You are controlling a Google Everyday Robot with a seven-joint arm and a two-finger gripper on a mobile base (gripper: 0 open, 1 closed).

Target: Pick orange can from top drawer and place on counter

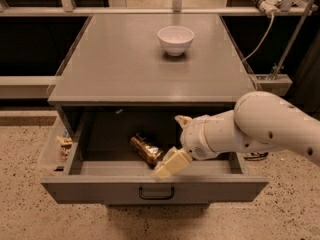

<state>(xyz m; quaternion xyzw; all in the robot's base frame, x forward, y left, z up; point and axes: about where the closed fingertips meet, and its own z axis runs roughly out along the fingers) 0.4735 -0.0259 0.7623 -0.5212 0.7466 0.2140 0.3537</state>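
Note:
The orange can (pixel 146 149) lies on its side in the open top drawer (pixel 155 188), a little left of the drawer's middle. My gripper (pixel 176 143) is inside the drawer, just right of the can, with its fingers spread open. One cream finger (pixel 172 164) reaches down beside the can's near end; the other finger (pixel 183 120) points toward the drawer's back. The gripper holds nothing. The counter (pixel 125 64) spreads above the drawer.
A white bowl (pixel 175 39) stands on the counter toward the back. A few small objects sit in a clear bin left of the drawer. My white arm (pixel 265 129) crosses in from the right. A cable and stand (pixel 272 24) are at the right rear.

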